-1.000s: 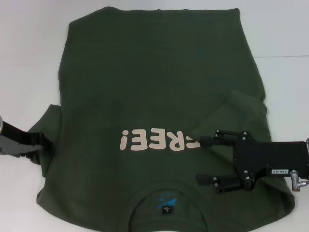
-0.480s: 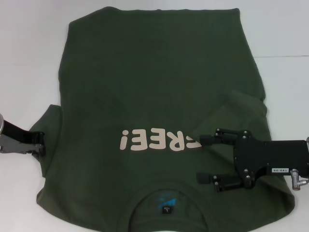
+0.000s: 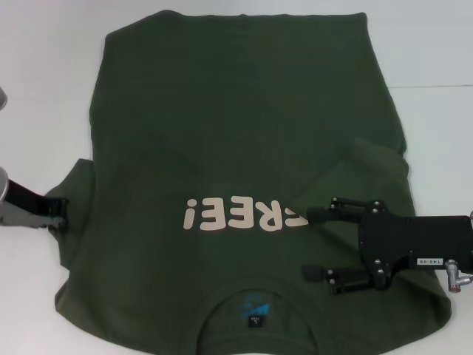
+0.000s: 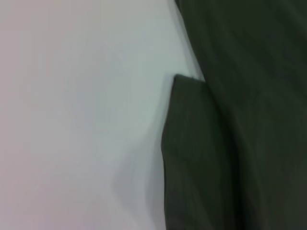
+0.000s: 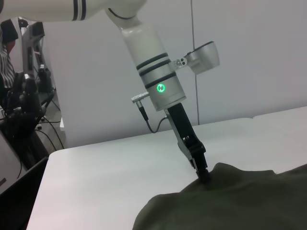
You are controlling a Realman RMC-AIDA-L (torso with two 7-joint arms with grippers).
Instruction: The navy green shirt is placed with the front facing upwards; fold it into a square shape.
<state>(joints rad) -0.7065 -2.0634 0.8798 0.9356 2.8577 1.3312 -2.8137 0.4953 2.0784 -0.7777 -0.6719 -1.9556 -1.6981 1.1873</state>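
The navy green shirt [image 3: 244,133] lies flat on the white table [image 3: 44,89], front up, with the cream "FREE!" letters [image 3: 244,214] and the collar label [image 3: 255,319] near my side. Its right sleeve [image 3: 355,177] is folded inward onto the body. My right gripper [image 3: 310,244] hovers open and empty over the chest, just right of the letters. My left gripper [image 3: 58,211] is at the left sleeve's outer edge, and in the right wrist view it [image 5: 202,173] is pinched on the cloth [image 5: 240,201]. The left wrist view shows the sleeve corner [image 4: 192,158] on the table.
Bare white table [image 5: 105,172] surrounds the shirt on the left and far sides. Dark equipment and cables [image 5: 24,105] stand beyond the table's left edge, in front of a white wall.
My left gripper has shifted slightly outward and upward at the left sleeve edge. The right gripper and the shirt have stayed put.
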